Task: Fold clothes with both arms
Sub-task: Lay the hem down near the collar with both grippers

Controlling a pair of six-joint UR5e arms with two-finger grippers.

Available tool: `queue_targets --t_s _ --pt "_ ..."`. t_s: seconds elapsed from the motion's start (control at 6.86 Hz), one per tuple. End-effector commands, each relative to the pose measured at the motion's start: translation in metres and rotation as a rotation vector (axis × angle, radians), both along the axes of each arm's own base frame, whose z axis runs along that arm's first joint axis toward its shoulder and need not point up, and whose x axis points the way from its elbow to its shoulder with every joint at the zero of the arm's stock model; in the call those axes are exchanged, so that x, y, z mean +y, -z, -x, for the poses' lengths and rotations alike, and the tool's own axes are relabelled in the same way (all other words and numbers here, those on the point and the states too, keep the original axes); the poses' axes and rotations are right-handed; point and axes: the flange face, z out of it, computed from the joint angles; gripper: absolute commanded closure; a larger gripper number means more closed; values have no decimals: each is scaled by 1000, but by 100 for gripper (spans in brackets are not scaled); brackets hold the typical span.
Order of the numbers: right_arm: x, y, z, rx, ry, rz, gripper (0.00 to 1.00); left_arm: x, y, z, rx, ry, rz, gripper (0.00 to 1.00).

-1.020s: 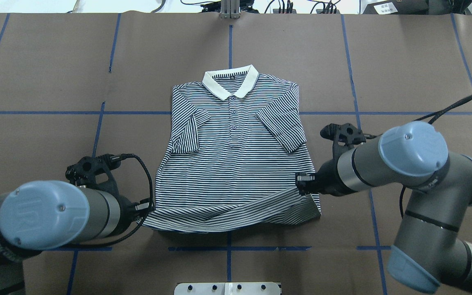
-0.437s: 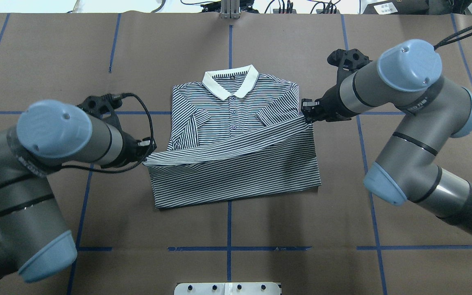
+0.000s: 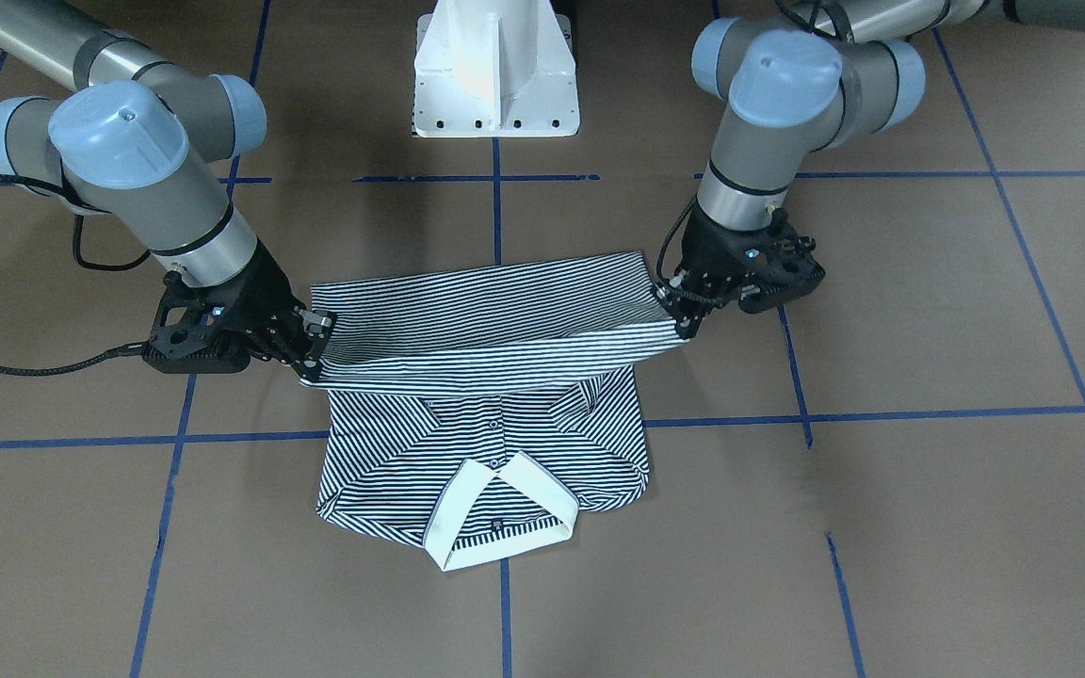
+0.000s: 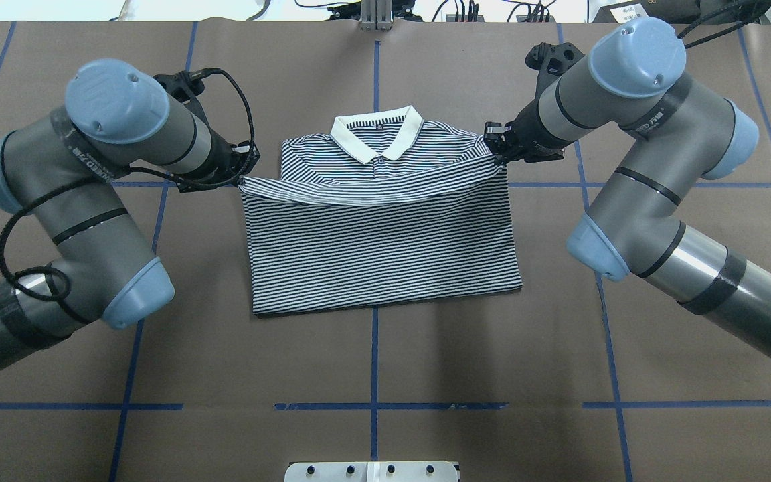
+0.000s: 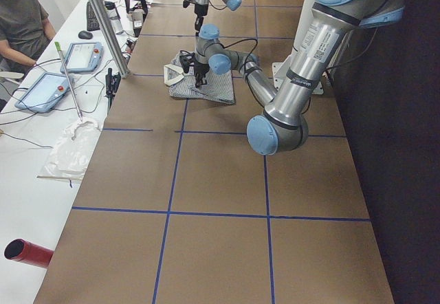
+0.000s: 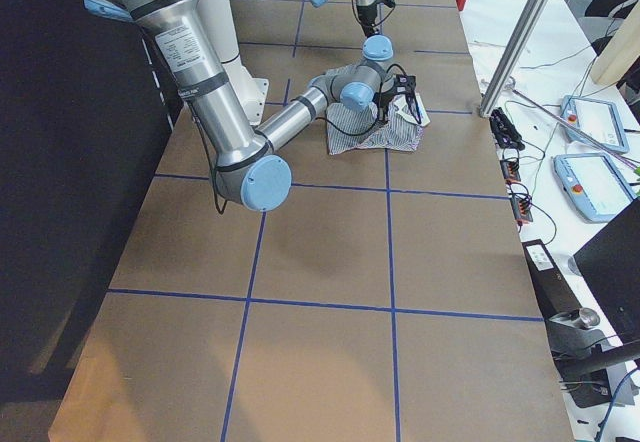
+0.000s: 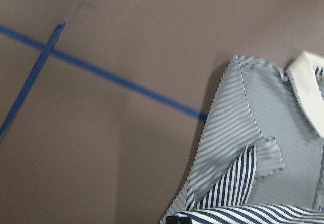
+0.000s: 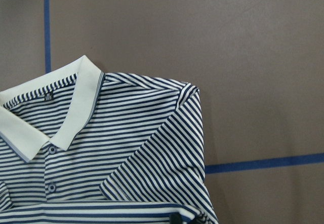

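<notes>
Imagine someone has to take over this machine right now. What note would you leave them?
Left gripper: shut on one bottom corner of the polo shirt, holding it above the table.
Right gripper: shut on the other bottom corner.
Shirt: front up, sleeves folded in, hem stretched taut across the chest just below the collar.
Under way: bottom half being doubled over the top half.
Left: probably lower the hem near the collar, let go, then pull both arms clear.

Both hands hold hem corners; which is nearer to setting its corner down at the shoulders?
Right. The right hand holds its corner of the navy-and-white striped polo shirt short of the shoulder beside the cream collar; the left hand holds its corner further short of that line.
</notes>
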Motion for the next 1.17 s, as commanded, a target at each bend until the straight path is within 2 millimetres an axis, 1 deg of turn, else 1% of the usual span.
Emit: queue_targets --t_s 0.0,0.15,0.29,0.58,0.73,0.87,1.02 --pt "-38 -30 9 3 -23 12 100 -44 -34 -2 -8 40 6 100" --pt "-53 -46 23 5 -24 15 100 -54 -42 -5 -6 49 4 100" --pt "-63 -44 30 5 -30 18 100 -57 -33 -8 13 53 -9 100" --pt "-76 -46 28 14 -44 31 100 -77 -19 -31 18 79 34 100" --pt "-82 -48 23 19 -54 34 100 -83 -18 -38 16 90 53 100" --pt "-83 -49 26 22 -52 35 100 -82 -17 -39 17 89 52 100" --pt "-84 -43 28 17 -50 29 100 -82 -17 -39 18 89 51 100"
